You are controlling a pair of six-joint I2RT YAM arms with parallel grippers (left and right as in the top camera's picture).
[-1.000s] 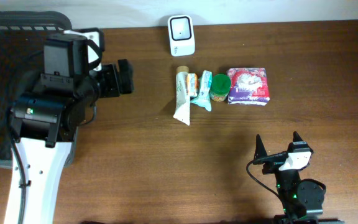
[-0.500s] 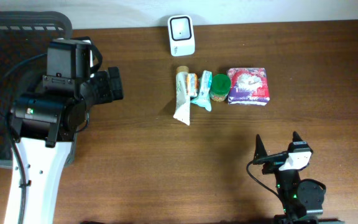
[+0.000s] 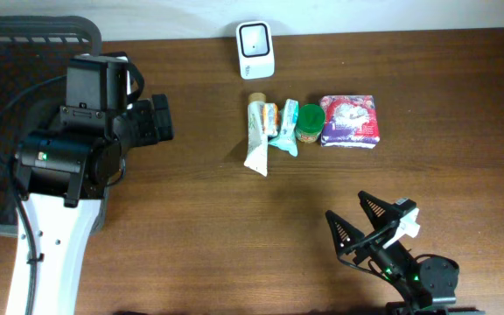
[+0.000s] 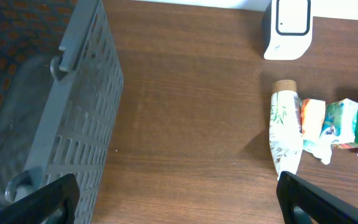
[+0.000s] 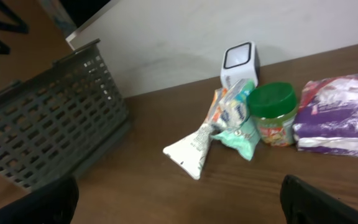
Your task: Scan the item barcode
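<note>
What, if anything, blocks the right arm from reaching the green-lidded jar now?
Probably nothing, so likely yes: the open right gripper faces the jar across bare table. But a teal packet and a purple pack sit close on either side, so the grasp may bump them.

Wooden table (image 3: 199, 227) with basket (image 4: 79, 124), scanner (image 3: 255, 50), tube (image 3: 256, 136), sachet (image 3: 286, 127), green-lidded jar (image 3: 310, 122), purple packet (image 3: 350, 121).

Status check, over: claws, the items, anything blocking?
Both open and empty: left claw by the basket, right claw at the near edge. Tube, packets, jar, purple pack lie untouched in front of the scanner. Nothing blocking.
</note>
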